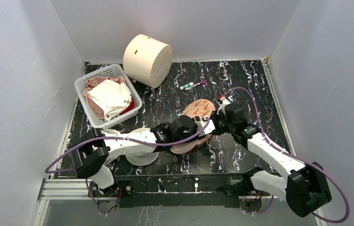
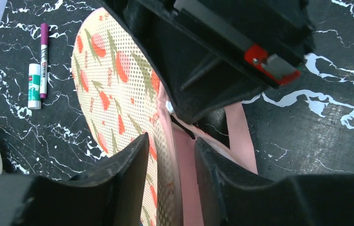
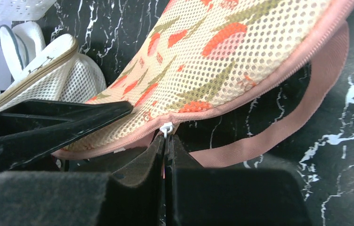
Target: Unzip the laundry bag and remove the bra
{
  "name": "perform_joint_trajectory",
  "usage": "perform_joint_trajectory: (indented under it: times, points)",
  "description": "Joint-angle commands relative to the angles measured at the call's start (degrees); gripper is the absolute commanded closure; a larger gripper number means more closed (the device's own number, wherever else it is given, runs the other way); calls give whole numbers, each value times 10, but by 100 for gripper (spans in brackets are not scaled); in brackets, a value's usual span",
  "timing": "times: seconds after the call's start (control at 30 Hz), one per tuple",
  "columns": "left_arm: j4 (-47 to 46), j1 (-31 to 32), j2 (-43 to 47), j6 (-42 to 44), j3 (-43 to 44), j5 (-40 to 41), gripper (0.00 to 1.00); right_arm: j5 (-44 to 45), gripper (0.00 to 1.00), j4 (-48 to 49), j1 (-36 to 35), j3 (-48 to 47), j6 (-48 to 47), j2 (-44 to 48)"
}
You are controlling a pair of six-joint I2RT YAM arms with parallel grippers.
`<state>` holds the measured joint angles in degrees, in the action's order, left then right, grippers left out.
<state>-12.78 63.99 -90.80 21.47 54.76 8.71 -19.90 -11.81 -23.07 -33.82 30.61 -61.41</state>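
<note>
Laundry bag: middle of the table, between my pincers.
My left pincer: half open, around the bag's pink edge.
My right pincer: shut on the white zip pull.

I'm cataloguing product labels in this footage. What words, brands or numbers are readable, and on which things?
Nothing is legible.
On the purple marker: print along the barrel, too small to read.
On the glue stick: green-and-white label, blurred.
On the laundry bag: only leaf and fruit motifs, no words.
</note>
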Motion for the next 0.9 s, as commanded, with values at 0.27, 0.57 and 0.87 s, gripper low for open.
perform_joint_trajectory:
  times: [0.27,0.57,0.87]
  points:
    - [-9,4,15,8,17,28,87,34,100,29,-28,-9,26,28]
    - [-13,7,23,14,12,27,100,52,100,42,-28,-3,40,19]
    - [-24,10,33,21,3,35,100,76,100,26,10,-10,43,6]
